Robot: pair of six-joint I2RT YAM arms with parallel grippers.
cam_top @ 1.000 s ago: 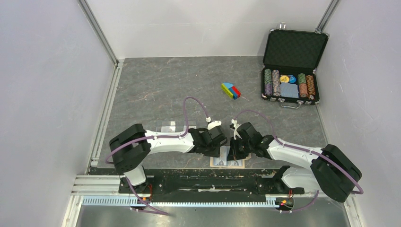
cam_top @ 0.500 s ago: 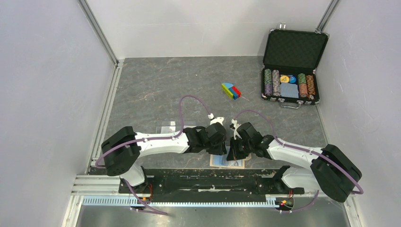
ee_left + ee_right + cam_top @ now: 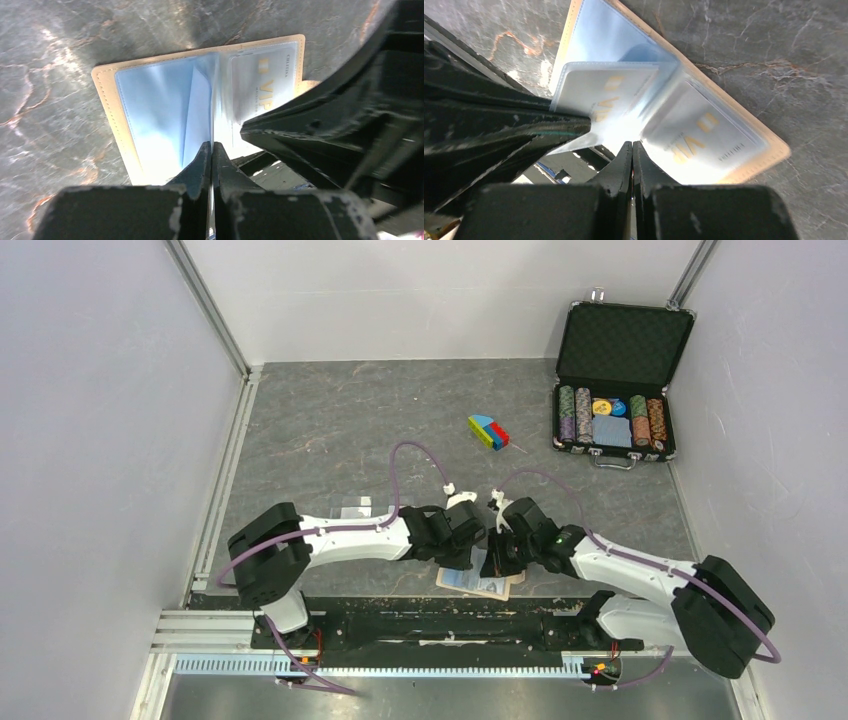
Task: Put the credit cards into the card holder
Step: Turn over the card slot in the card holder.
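A grey, stone-veined table (image 3: 330, 420) runs between plain pale walls, with an open black case (image 3: 622, 345) of poker chips far back on the right. Near the front edge, the left jaws are pressed flat together. A thin clear leaf of the card holder (image 3: 111, 100) runs edge-on between them, so they seem to pinch that leaf. The right jaws are closed tight too, their tip at the holder's near edge beside the fold; whether they nip plastic or only press, I cannot tell.

The holder lies open on the table between the two arms, with a tan stitched rim around glossy blue-white pockets. A card (image 3: 610, 95), pale and stiff with gold lettering, shows inside the lifted leaf. A second card (image 3: 704, 132) lies in the flat pocket beside it. Both look seated, so what is left is likely letting go and putting in the cards still on the table at the left.

The plastic is thin and springy. Release slowly, one side at a time, with the other side pressed down so the light holder cannot skid or flip, and check that no card corner sticks out.
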